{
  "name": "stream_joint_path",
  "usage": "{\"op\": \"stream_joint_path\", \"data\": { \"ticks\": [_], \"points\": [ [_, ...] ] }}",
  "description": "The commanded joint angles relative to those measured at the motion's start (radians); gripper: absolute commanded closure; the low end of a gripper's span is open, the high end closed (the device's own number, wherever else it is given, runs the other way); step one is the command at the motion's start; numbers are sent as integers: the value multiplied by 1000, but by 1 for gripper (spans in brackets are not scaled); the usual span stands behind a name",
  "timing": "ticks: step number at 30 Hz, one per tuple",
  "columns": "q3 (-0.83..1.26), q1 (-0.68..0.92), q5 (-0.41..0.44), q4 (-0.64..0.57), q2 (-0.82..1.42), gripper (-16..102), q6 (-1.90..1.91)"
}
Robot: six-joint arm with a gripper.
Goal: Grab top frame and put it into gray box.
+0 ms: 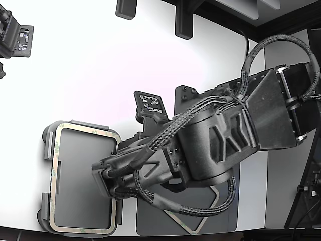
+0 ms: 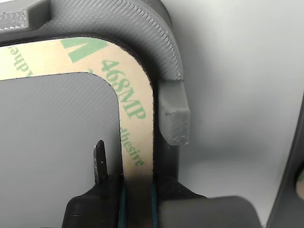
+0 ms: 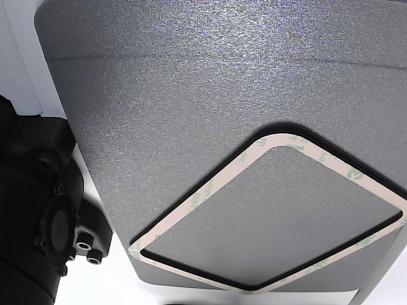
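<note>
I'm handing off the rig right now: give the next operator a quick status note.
Pincer: tips sit either side of the frame's rim; whether they are clamped cannot be told.
Frame: lying flat in the gray box, at the exterior view's left.
Another frame lies on the dark mat.
Done: frame is in the box.
Left: confirm release and back the arm away.

In the exterior view, the right edge of the top frame (image 1: 84, 178) at lower left is covered by the arm (image 1: 210, 145), as is much of the dark mat (image 1: 150, 221). In the wrist view, the end effector (image 2: 137, 202) is cut off at the bottom edge, and the gray box (image 2: 167, 52) at the top.
</note>
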Motion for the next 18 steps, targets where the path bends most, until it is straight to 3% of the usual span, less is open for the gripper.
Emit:
{"op": "stream_joint_path", "data": {
  "ticks": [1, 18],
  "points": [
    [-14, -14, -8, 12, 23, 98, -5],
    [-18, -25, -17, 12, 11, 98, -20]
  ]
}}
